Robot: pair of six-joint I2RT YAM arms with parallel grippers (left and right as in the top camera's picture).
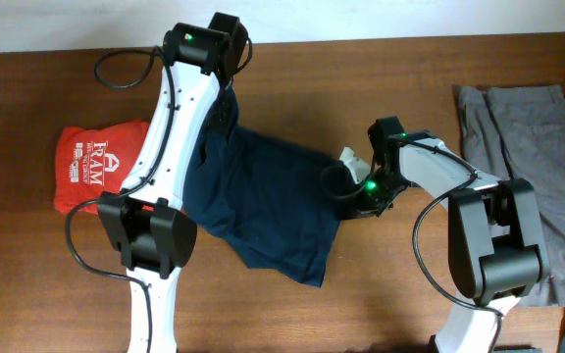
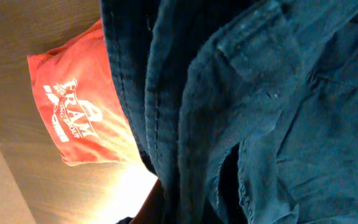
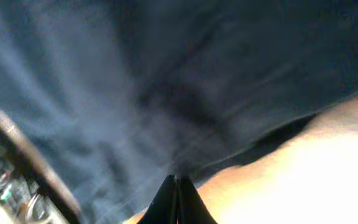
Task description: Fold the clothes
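The dark navy shorts (image 1: 263, 206) lie spread across the middle of the table, with their upper left part pulled up in a bunch. My left gripper (image 1: 227, 103) is shut on that bunch; in the left wrist view folds of the navy shorts (image 2: 260, 112) hide the jaws. My right gripper (image 1: 344, 188) is at the shorts' right edge. Its fingertips (image 3: 177, 179) are pressed together on the hem of the navy cloth (image 3: 135, 74), which hangs just off the wood. A folded red T-shirt (image 1: 91, 162) with white print (image 2: 73, 115) lies to the left.
Grey-khaki shorts (image 1: 533, 137) lie flat at the right end of the table. A small white piece (image 1: 351, 157) shows beside the right gripper. The left arm (image 1: 170, 127) reaches over the red T-shirt's right edge. A black cable (image 1: 116, 69) loops at the back left.
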